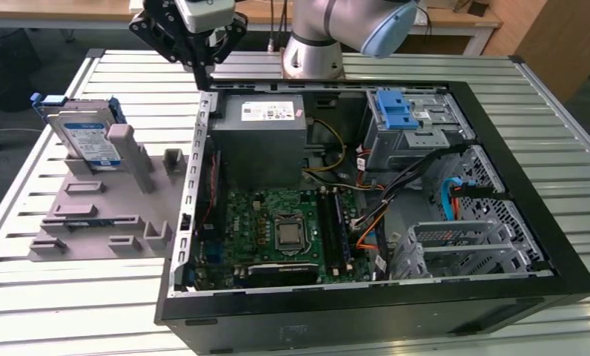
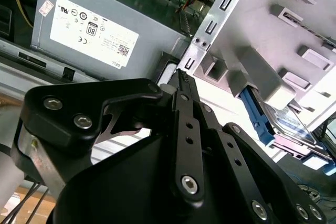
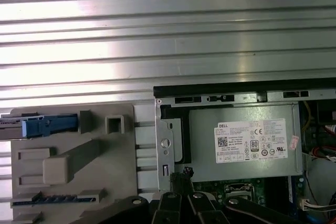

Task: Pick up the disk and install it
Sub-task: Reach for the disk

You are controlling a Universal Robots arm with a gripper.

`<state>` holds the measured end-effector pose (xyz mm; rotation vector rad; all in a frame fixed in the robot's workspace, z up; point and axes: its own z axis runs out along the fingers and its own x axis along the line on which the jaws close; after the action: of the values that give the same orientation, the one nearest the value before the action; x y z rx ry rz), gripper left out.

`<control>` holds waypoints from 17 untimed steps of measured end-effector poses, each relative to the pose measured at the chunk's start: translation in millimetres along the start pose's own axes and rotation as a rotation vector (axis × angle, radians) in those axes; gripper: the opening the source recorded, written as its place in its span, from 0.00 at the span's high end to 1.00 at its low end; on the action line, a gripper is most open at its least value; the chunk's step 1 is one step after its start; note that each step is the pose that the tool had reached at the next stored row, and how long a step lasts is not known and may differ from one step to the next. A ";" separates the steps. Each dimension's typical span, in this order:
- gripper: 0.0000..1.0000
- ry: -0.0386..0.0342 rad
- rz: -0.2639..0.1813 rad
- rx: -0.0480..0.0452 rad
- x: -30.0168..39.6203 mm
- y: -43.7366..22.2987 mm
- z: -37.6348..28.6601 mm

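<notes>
The disk (image 1: 85,137) is a silver drive with a blue-and-white label in a blue carrier. It stands on edge in the grey holder (image 1: 107,208) at the exterior view's left. In both wrist views its blue carrier (image 2: 255,118) (image 3: 48,126) sticks out of the holder. My gripper (image 1: 202,74) hangs over the open computer case's back corner, to the right of the disk and apart from it. Its black fingertips (image 2: 181,77) (image 3: 184,173) are pressed together with nothing between them, next to the grey power supply (image 3: 244,141).
The open black computer case (image 1: 374,297) takes up the exterior view's middle and right, with a motherboard (image 1: 275,230), cables and a drive cage with a blue latch (image 1: 396,111). Everything sits on a slatted metal table (image 1: 67,297). The arm's base (image 1: 313,55) stands behind the case.
</notes>
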<state>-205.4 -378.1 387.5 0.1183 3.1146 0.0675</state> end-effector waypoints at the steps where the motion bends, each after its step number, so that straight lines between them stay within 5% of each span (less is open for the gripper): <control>1: 0.89 0.0001 0.000 0.0000 1.0 0.4 0.1; 17: 0.89 0.0022 0.000 0.0001 17.4 5.6 1.4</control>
<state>-222.3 -371.1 385.9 0.1183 3.1168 0.0675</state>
